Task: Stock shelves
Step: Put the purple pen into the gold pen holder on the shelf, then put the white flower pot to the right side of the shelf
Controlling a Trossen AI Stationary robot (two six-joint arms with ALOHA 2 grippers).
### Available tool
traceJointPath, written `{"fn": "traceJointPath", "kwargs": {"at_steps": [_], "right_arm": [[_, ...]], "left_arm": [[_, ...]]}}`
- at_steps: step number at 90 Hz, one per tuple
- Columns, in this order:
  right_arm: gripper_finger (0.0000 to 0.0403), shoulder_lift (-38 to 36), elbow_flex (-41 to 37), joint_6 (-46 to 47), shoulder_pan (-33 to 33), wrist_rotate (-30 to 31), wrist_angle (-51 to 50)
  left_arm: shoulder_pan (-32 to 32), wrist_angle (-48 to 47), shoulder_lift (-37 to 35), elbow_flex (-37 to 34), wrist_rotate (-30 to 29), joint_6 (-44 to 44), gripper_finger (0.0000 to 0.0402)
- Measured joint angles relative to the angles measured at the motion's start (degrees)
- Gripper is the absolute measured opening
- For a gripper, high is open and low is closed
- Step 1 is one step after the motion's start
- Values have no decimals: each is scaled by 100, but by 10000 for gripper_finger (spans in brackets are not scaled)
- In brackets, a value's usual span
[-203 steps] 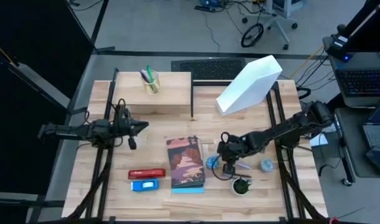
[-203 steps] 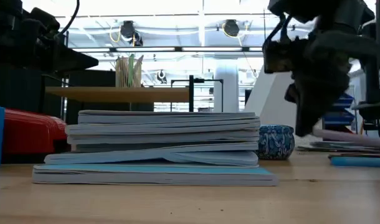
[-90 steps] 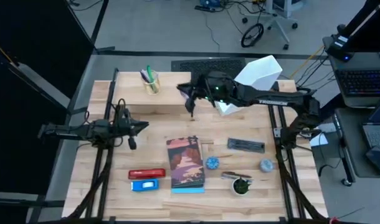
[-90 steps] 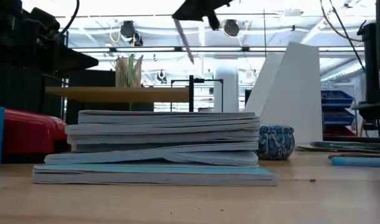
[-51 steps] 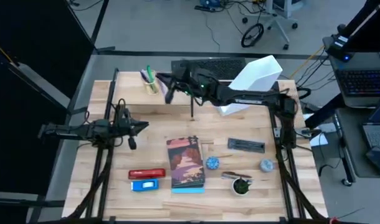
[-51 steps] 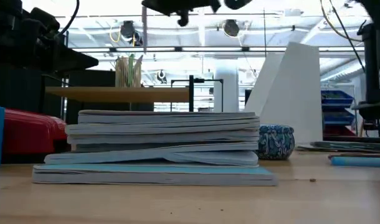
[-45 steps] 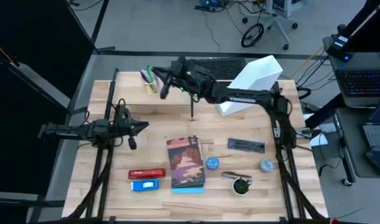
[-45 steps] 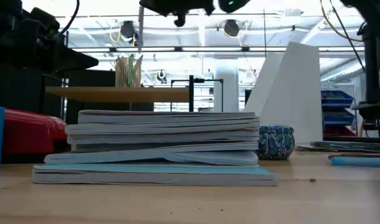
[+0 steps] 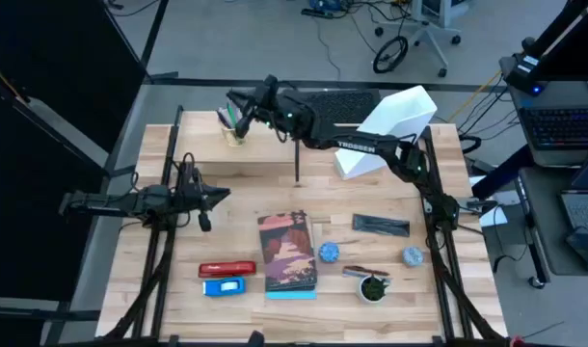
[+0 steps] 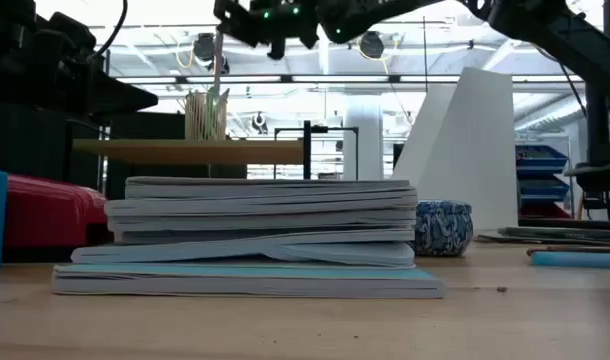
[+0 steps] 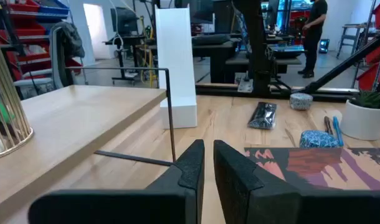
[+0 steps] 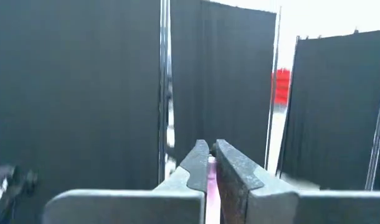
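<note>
The surface carries a low wooden shelf at the far left, with a white file holder leaning just right of it. A wire cup of pens stands on the shelf, near its middle. The right gripper reaches across above that cup, jaws closed on a thin pink pen. The left gripper waits at the left, level over the surface, jaws nearly shut on nothing. A stack of books lies near centre
</note>
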Motion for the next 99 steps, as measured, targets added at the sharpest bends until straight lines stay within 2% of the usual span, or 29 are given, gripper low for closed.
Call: {"fn": "traceJointPath", "kwargs": {"at_steps": [14,26,42,52,71,99], "right_arm": [[19,87,0,504,2,-9,-420],[37,89,0,569,9,-7,-841],[103,24,-2,479,41,-7,-1031],[148,-299,-4,380,91,-10,-1423],[187,-1263,-1,527,135,-32,-3519],[182,-2561,-2,346,316,-36,-6558]], "left_arm": [[1,0,0,0,0,9,22],[0,0,0,0,0,37,22],[2,4,0,0,0,11,22],[2,4,0,0,0,9,22],[-1,4,0,0,0,4,22],[-1,5,0,0,-4,-7,22]]}}
